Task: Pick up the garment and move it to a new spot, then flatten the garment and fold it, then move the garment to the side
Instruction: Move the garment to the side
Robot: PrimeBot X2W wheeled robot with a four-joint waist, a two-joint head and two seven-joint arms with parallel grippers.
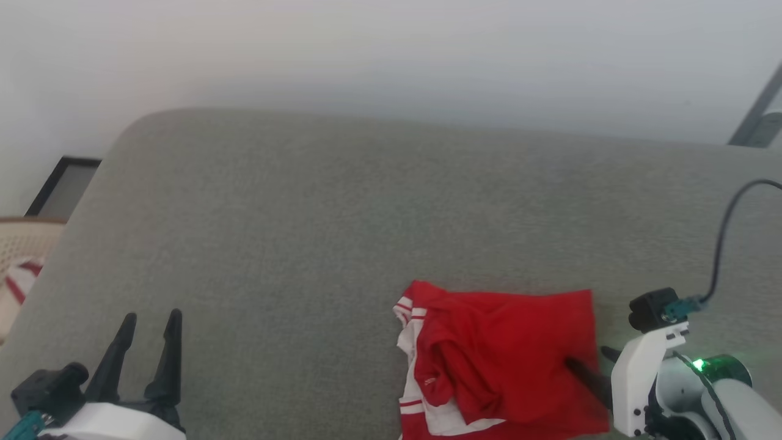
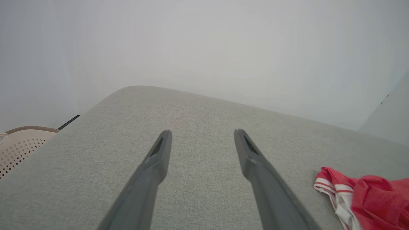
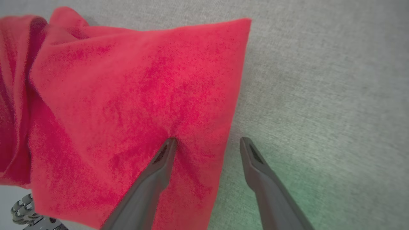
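Garment point(image 1: 507, 360) crumpled on grey cushion point(image 1: 305, 244); right fingers point(image 3: 159, 166) apart astride its edge; left fingers point(image 1: 168, 354) apart, basket point(image 1: 24, 241) beyond.

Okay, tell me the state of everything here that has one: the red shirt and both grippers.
garment: rumpled, not flat, lying on the grey cushion.
left gripper: open, empty, over bare cushion.
right gripper: open, straddling the garment's edge, one finger on the fabric.
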